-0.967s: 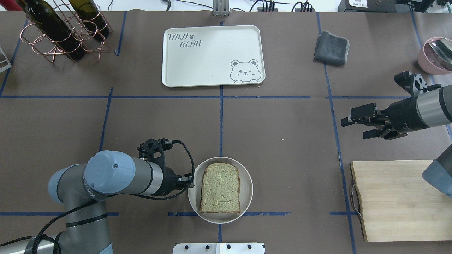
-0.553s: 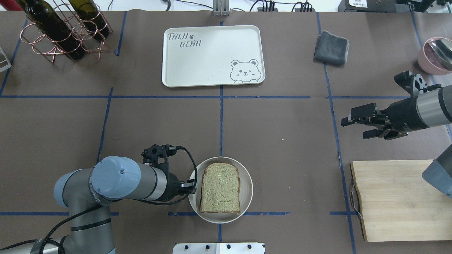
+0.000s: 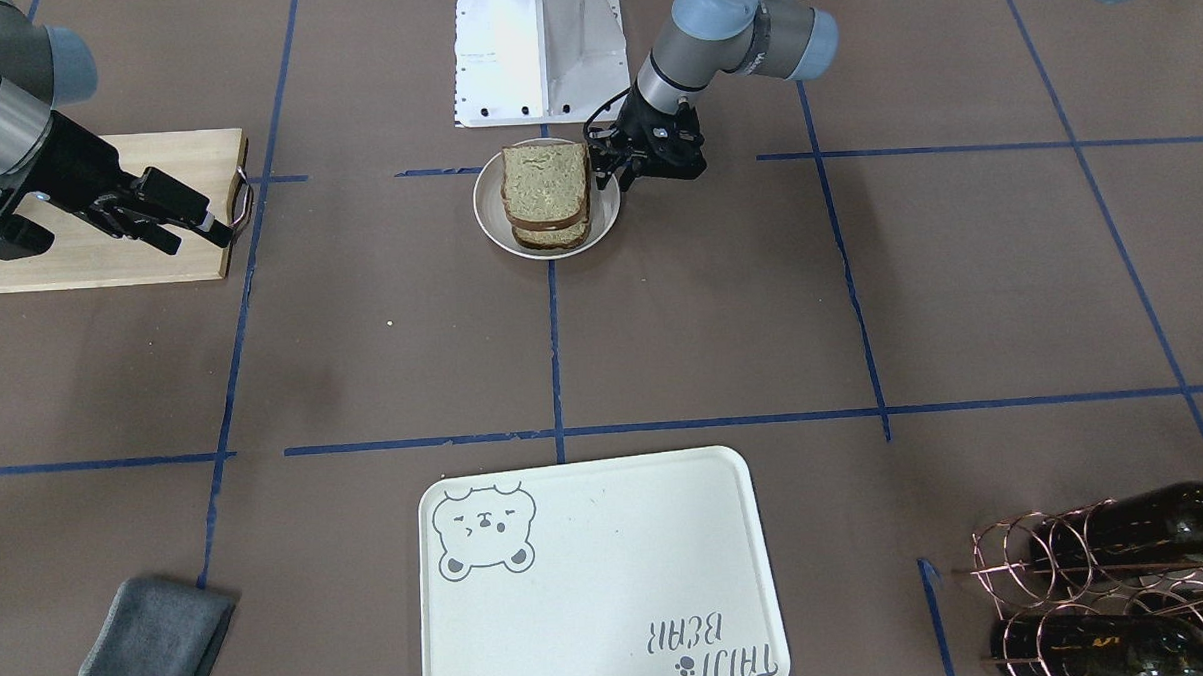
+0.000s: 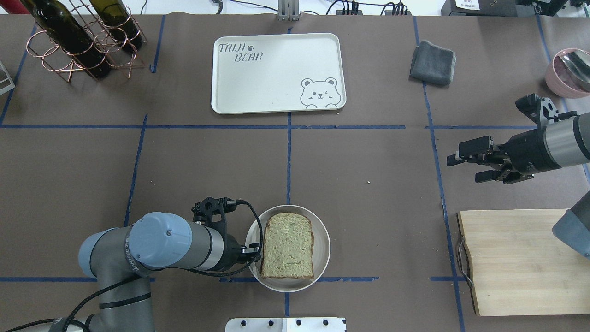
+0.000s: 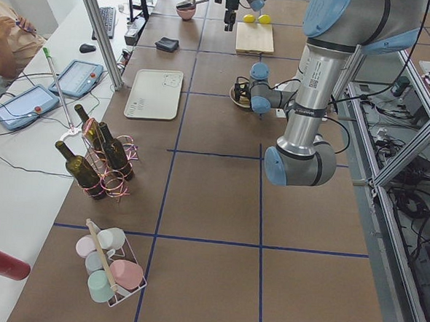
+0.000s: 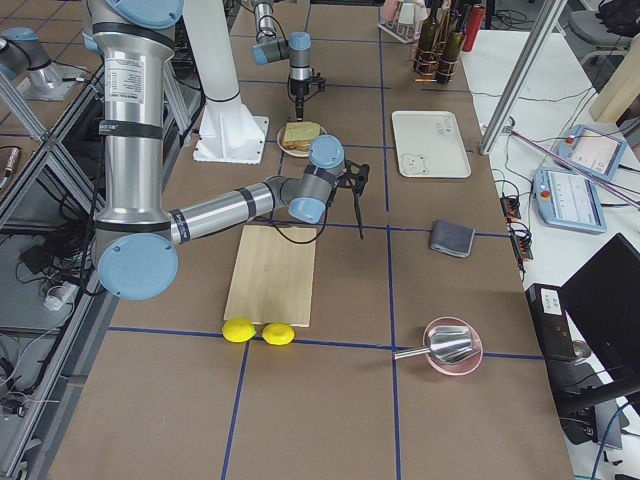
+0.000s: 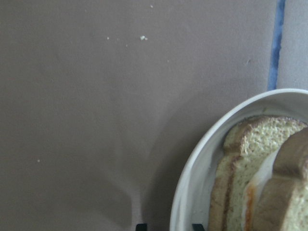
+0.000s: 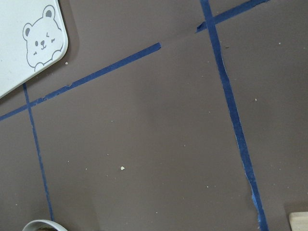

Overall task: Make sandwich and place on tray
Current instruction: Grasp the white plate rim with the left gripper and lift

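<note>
The sandwich (image 4: 288, 244), two tan brown-crusted slices with white egg between, lies on the small round white dish (image 4: 322, 230) near the table's front edge. It also shows in the front view (image 3: 546, 195) and the left wrist view (image 7: 260, 183). My left gripper (image 4: 253, 255) is closing at the dish's left rim (image 7: 192, 187), one fingertip outside the rim and one inside. My right gripper (image 4: 463, 166) is open and empty, hovering far right above the table. The cream tray (image 4: 276, 74) with the bear drawing lies empty at the back centre.
A pale wooden cutting board (image 4: 511, 260) lies at the front right. A folded grey cloth (image 4: 433, 62) sits right of the tray. A copper rack with wine bottles (image 4: 78, 37) stands back left. A pink bowl (image 4: 569, 71) sits far right.
My left arm has moved right and a little toward the front edge, bringing its gripper from beside the dish onto the dish's left rim. The right arm has barely moved.
</note>
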